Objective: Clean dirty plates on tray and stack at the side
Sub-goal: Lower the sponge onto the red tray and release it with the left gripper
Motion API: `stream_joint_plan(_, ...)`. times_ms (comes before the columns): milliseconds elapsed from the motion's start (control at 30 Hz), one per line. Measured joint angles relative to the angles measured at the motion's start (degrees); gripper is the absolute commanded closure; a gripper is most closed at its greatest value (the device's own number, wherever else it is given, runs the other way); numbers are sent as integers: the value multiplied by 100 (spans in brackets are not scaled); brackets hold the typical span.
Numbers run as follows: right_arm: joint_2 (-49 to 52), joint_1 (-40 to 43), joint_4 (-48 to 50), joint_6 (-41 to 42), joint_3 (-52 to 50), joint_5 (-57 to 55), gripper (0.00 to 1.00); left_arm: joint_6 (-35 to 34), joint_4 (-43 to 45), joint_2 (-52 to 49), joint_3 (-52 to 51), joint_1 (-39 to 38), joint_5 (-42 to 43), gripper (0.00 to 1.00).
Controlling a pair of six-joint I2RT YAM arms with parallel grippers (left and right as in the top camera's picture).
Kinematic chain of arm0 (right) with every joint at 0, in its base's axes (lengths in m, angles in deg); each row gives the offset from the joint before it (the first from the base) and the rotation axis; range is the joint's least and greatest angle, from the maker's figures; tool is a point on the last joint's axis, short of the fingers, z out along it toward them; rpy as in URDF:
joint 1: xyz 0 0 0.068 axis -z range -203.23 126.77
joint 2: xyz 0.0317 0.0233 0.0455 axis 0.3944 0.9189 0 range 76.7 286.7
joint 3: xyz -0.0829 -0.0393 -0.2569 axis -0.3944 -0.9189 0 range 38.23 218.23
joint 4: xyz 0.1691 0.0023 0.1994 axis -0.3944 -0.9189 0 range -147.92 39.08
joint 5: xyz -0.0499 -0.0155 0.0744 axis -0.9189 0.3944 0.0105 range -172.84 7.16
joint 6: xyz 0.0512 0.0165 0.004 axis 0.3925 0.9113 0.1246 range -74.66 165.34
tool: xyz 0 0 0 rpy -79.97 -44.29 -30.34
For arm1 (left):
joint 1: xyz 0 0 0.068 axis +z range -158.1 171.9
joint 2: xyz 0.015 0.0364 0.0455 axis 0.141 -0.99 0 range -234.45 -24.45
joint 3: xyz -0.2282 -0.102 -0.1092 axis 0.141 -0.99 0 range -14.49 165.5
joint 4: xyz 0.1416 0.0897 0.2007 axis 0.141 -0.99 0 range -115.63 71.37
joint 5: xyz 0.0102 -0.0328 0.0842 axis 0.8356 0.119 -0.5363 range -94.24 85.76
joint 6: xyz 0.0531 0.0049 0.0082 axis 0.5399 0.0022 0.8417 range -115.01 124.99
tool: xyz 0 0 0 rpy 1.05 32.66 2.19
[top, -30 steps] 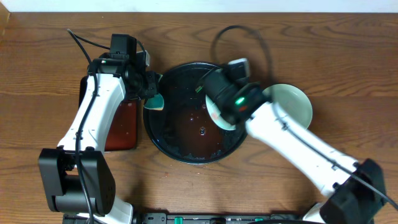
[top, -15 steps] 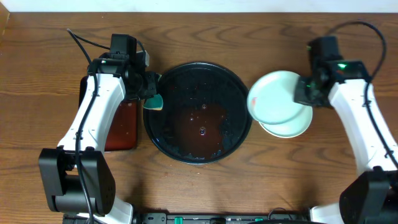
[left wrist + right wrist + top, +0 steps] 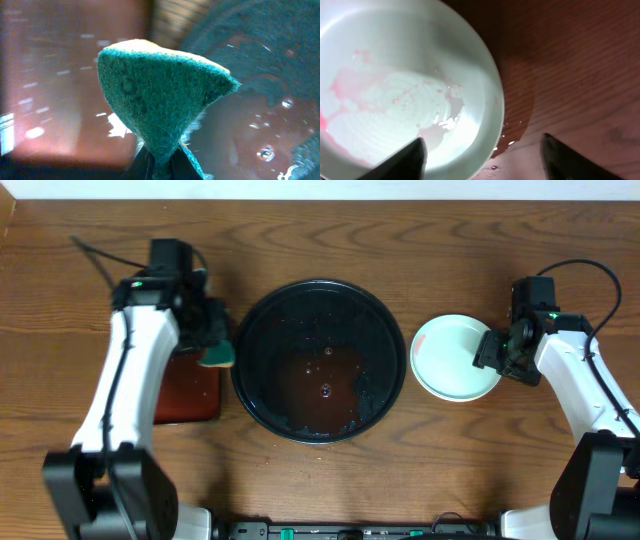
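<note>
The round black tray (image 3: 262,320) sits mid-table with a reddish puddle and no plates on it. To its right, on the wood, lie the stacked plates (image 3: 450,358); the top one is pale mint (image 3: 395,85) with pink smears. My right gripper (image 3: 494,352) (image 3: 485,162) stands open at the stack's right rim, one finger (image 3: 410,160) over the plate and the other over the wet wood, holding nothing. Left of the tray, my left gripper (image 3: 207,338) (image 3: 162,167) is shut on a green sponge (image 3: 217,355) (image 3: 160,95).
A dark reddish rectangular tray (image 3: 190,390) (image 3: 55,85) lies left of the black tray, under the sponge. A small puddle (image 3: 517,115) wets the wood beside the plates' rim. Cables trail behind both arms at the table's far side.
My right arm carried a mint plate from the black tray to the stack at the right, set it down and opened. My left arm drew the sponge leftward off the tray's rim.
</note>
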Motion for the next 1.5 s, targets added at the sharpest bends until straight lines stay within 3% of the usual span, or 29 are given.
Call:
stream_joint_plan(200, 0, -85, -459, -267, 409, 262, 6, 160, -111, 275, 83, 621, -317, 93)
stream_joint_plan(400, -2, -468, -608, -564, 1167, 553, 1, 811, 328, 55, -68, 1012, -428, 92)
stream_joint_plan(500, -9, -691, -579, -616, 1239, 612, 1, 1008, 437, -273, -105, 1049, -446, 73)
stream_joint_plan(633, -9, -953, -588, -658, 1239, 643, 1, 1123, 479, -789, -140, 1049, -446, 65)
stream_joint_plan(667, -9, -997, -588, -664, 1239, 649, 1, 1145, 487, -907, -142, 1049, -444, 58)
stream_joint_plan(700, -9, -1027, -588, -669, 1241, 656, 1, 1172, 492, -1010, -146, 1049, -446, 41)
stream_joint_plan(767, -9, -1075, -592, -682, 1239, 675, 1, 1182, 505, -1182, -164, 1049, -446, 34)
stream_joint_plan(1000, -9, -1126, -739, -686, 1263, 730, 1, 1086, 474, -1156, -155, 1049, -354, 31)
stream_joint_plan(1033, -9, -1126, -839, -686, 1316, 739, 1, 1082, 452, -1099, -149, 1049, -284, 24)
stream_joint_plan(1200, -76, -1126, -1266, -686, 1998, 743, 1, 894, 455, -317, -94, 1049, 260, 23)
stream_joint_plan(1500, -1355, -1126, -2020, -831, 3407, 741, 1, 767, 461, 516, 120, 1049, 588, 23)
